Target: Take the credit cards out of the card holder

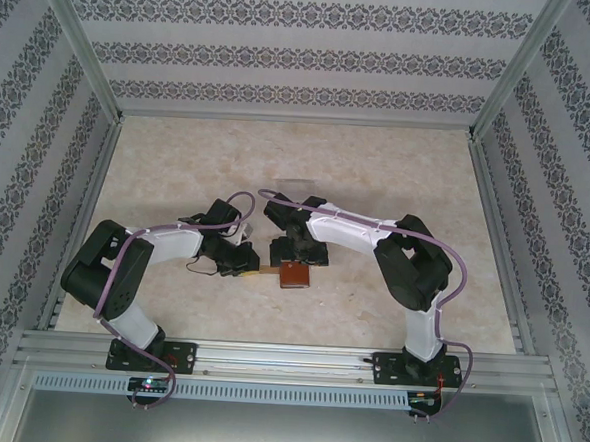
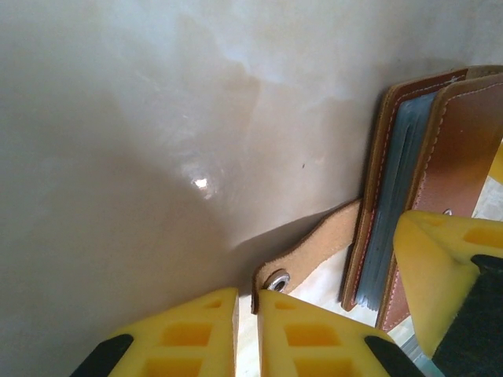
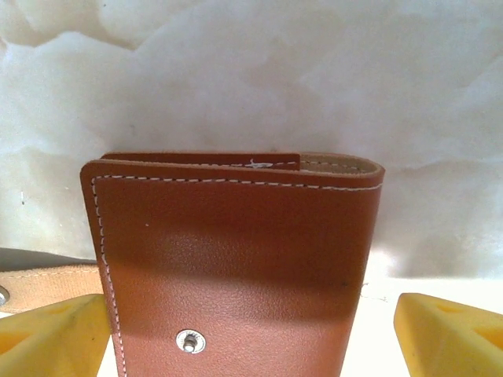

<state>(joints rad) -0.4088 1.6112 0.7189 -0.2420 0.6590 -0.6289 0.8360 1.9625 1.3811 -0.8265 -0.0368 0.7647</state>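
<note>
- Just left of the small reddish-brown stitched leather card holder (image 3: 236, 267), the left gripper (image 2: 247, 305) has its yellow fingers drawn almost together. The end of the tan leather strap tab (image 2: 314, 247), with its metal snap, runs into the narrow gap, but it is not pinched there yet.
- The card holder itself rests on the pale marbled tabletop (image 2: 118, 157), folded nearly closed, with a sliver of grey-blue lining (image 2: 393, 196) showing between the covers. The credit cards cannot be made out and are judged to be tucked inside.
- Around the card holder, the right gripper (image 3: 247, 318) is spread wide, one yellow finger on each side, with nothing in its grasp.
- Risk: the strap tab is soft and would be caught only near its tip, so a firm pull could slip it free and leave the card holder unsteadied.
- Risk: closing the right fingers on both covers would clamp the fold shut over the cards instead of exposing them.
</note>
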